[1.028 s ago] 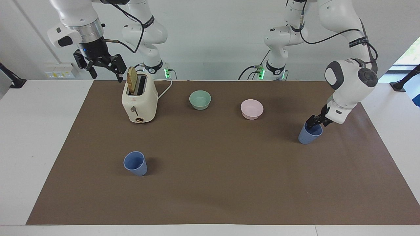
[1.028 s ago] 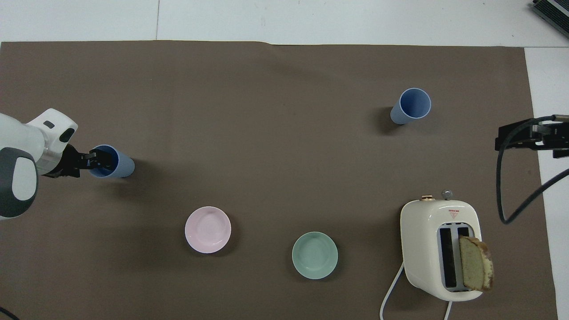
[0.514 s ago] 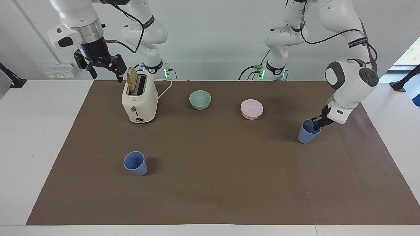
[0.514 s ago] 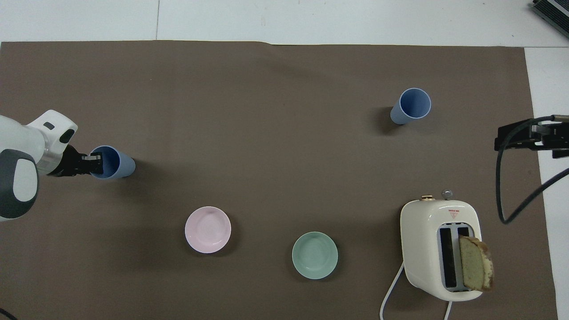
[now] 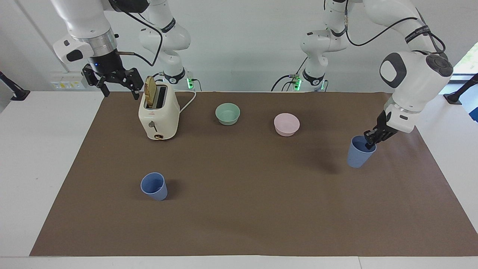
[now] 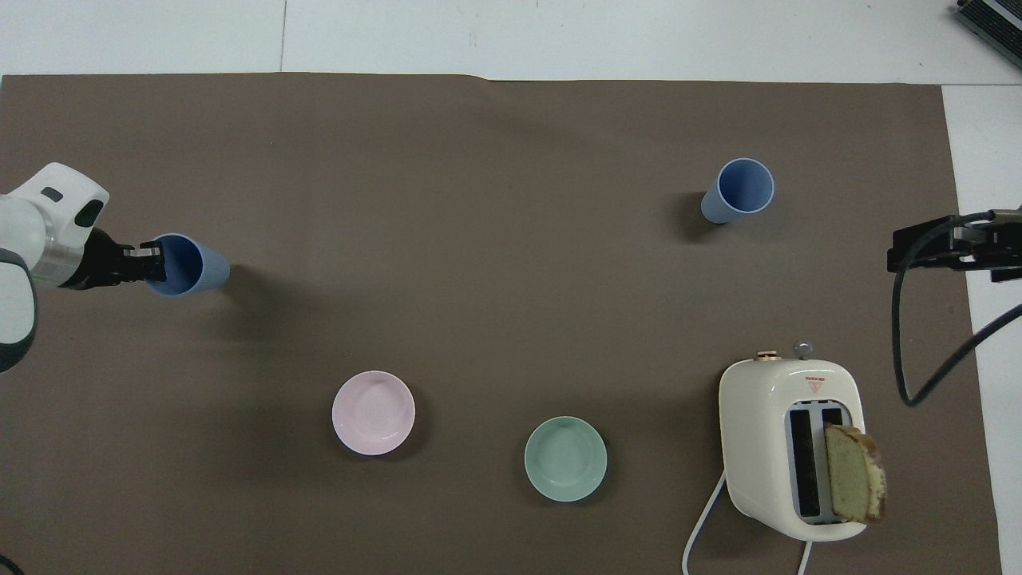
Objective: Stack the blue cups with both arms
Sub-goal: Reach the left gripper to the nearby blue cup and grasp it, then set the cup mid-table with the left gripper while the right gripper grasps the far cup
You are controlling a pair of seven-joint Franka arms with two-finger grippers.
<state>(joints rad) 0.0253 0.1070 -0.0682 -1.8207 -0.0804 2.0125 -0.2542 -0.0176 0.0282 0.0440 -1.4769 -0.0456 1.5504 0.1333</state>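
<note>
At right of the facing view, the left gripper [image 5: 370, 144], pinching the rim of one matte dusty-blue tapered cup [image 5: 359, 153], has just lifted it off the brown mat [image 5: 239, 224], shadow now apart. The second blue cup [image 5: 154, 185] stands lower left, awaiting stacking. The right gripper [image 5: 118, 84] waits, jaws wide, beside the cream toaster [image 5: 158, 116].

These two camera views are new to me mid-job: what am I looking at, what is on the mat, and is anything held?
Two white robot arms work at a table covered by a brown mat. One picture faces the robots; the other looks down from their own end. The left gripper is shut on the rim of a blue cup, lifted above the mat at the left arm's end. The right gripper waits open in the air beside the toaster, which holds a slice of bread. On the mat also stand the second blue cup, a green bowl and a pink bowl.
</note>
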